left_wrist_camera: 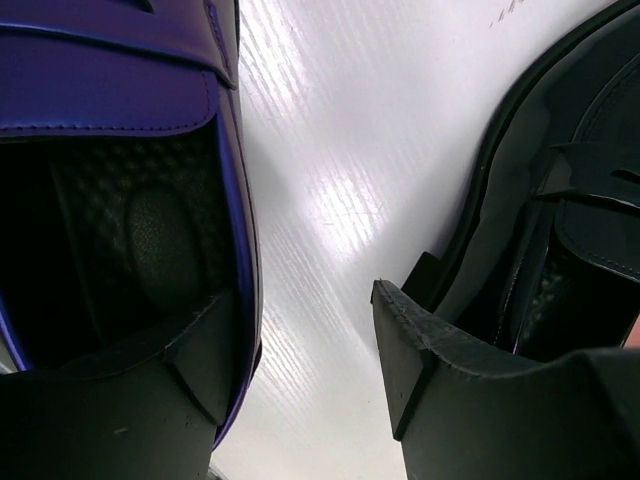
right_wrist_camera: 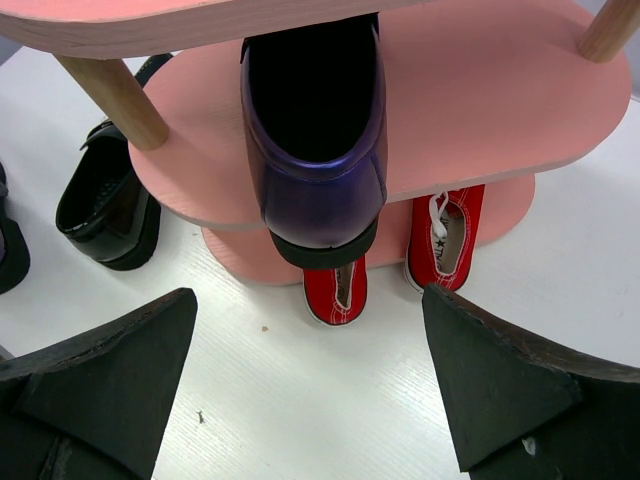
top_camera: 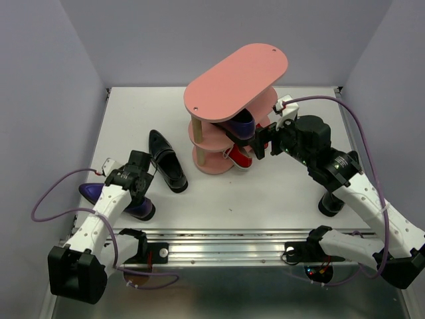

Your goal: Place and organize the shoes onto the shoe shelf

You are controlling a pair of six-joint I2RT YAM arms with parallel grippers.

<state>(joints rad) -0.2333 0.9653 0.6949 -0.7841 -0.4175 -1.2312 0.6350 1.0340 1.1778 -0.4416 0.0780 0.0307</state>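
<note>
Two robot arms work at a pink shoe shelf (top_camera: 236, 70) on a white table (left_wrist_camera: 330, 150). The left gripper (left_wrist_camera: 305, 340) hangs low over a purple shoe (left_wrist_camera: 120, 90) at the near left of the table, its jaws parted and grasping nothing. One finger sits over the shoe's heel opening and the other stands outside, just beside a black loafer (left_wrist_camera: 560, 200). The right gripper (right_wrist_camera: 308, 300) is spread wide and empty, facing the shelf's middle board. There the other purple shoe (right_wrist_camera: 315, 150) rests with its heel overhanging the edge, and the red sneakers (right_wrist_camera: 445, 235) jut out likewise on the bottom board.

The step in hand appears to be the pickup of the loose purple shoe (its mate's neighbour-to-be). It would go best with the jaws closing on the shoe's side wall near the heel, one finger inside and one out. The outer finger should stay off the loafer, so that shoe is not dragged along. A straight lift before any swing toward the shelf should spare the loafer a knock. The shoe probably belongs beside its mate on the middle board, pushed well in. The right arm would do well to pull clear of the shelf front first, since both arms would otherwise crowd the same side.
</note>
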